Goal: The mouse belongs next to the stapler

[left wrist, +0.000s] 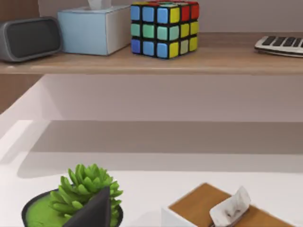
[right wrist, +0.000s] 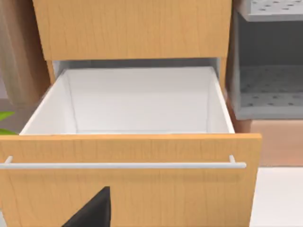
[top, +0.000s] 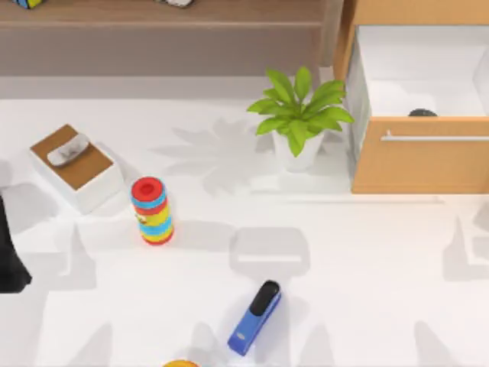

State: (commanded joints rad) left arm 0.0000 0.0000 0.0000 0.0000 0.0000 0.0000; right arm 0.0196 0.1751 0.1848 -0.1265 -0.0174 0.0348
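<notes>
The blue stapler (top: 254,317) with a black rounded end lies at an angle near the table's front edge, in the middle. Inside the open wooden drawer (top: 420,164) at the back right, a small dark dome, the mouse (top: 422,113), peeks just over the drawer front. In the right wrist view the drawer (right wrist: 128,156) faces me with its white inside in sight, and its front hides the mouse. A dark part of my right gripper (right wrist: 94,210) shows low before the drawer front. My left arm (top: 9,256) sits at the left edge, with its gripper (left wrist: 92,213) by a succulent.
A potted plant (top: 300,115) stands left of the drawer. A striped ring stack (top: 151,210) and a wood-topped tissue box (top: 76,164) are at the left. An orange thing (top: 180,364) peeks at the front edge. The shelf (left wrist: 151,61) carries a colour cube (left wrist: 164,28), a speaker and a keyboard.
</notes>
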